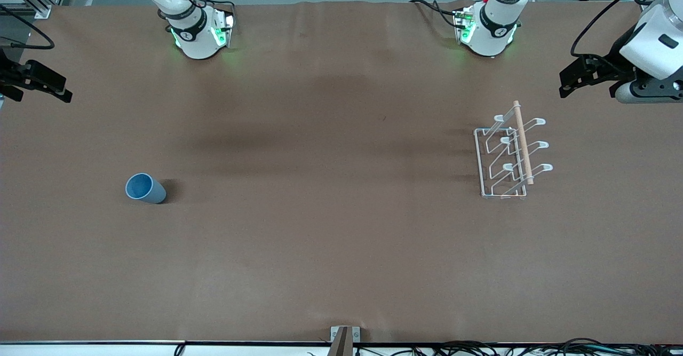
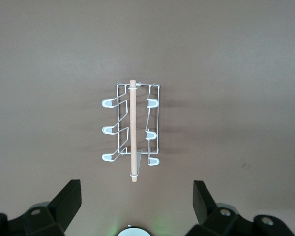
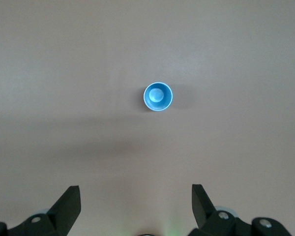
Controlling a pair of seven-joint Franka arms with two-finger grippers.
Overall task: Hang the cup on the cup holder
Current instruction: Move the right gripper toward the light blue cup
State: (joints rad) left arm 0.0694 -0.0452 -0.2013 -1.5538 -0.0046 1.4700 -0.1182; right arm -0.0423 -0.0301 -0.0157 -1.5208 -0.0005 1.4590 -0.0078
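The light-blue cup stands upright, mouth up, on the brown table toward the right arm's end; the right wrist view looks straight down into the cup. The white wire cup holder with its wooden rod stands toward the left arm's end, and the cup holder shows from above in the left wrist view. My left gripper hangs high over the table edge beside the holder, open and empty. Well apart from the cup, my right gripper hangs over its own end of the table, also open and empty.
The brown cover spans the whole table between cup and holder. The two arm bases stand along the edge farthest from the front camera. A small metal bracket and cables sit at the nearest edge.
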